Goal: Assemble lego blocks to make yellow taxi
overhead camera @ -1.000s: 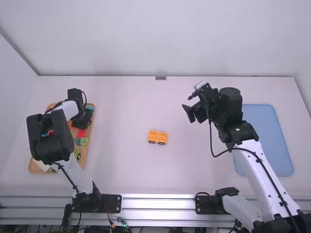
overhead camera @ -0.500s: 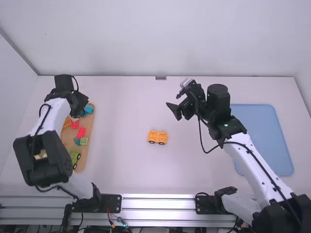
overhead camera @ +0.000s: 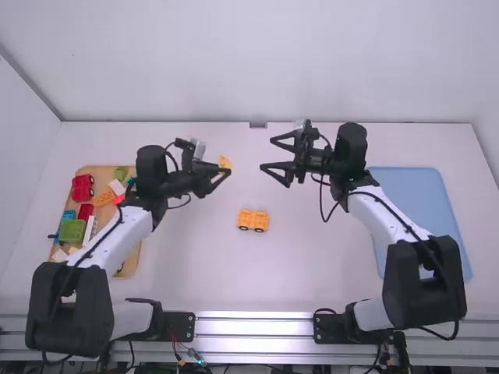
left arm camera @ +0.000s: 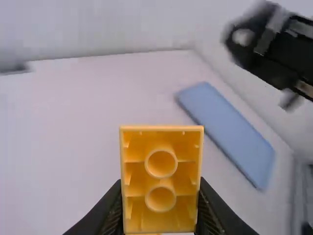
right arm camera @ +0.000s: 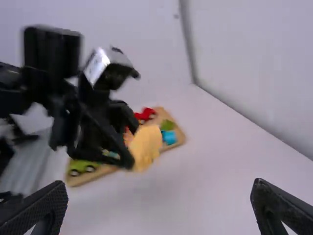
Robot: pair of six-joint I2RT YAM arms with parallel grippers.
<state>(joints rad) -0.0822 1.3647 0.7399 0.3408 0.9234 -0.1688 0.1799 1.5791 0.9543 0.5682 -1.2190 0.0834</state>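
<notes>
Left jaws (overhead camera: 221, 174) inward from tray (overhead camera: 132, 261), yellow block (left arm camera: 162, 182) pinched, apparently above white table (overhead camera: 195, 257); right jaws (overhead camera: 267, 153) spread.

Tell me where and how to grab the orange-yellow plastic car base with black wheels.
Probably pinch the car base across its narrow width, mid-length between the wheels, coming from above: it stands on its wheels, long sides facing near and far.

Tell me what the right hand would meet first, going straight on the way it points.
Probably the yellow block in the left hand: the right hand points toward it in the high view, though their heights are hard to compare.
</notes>
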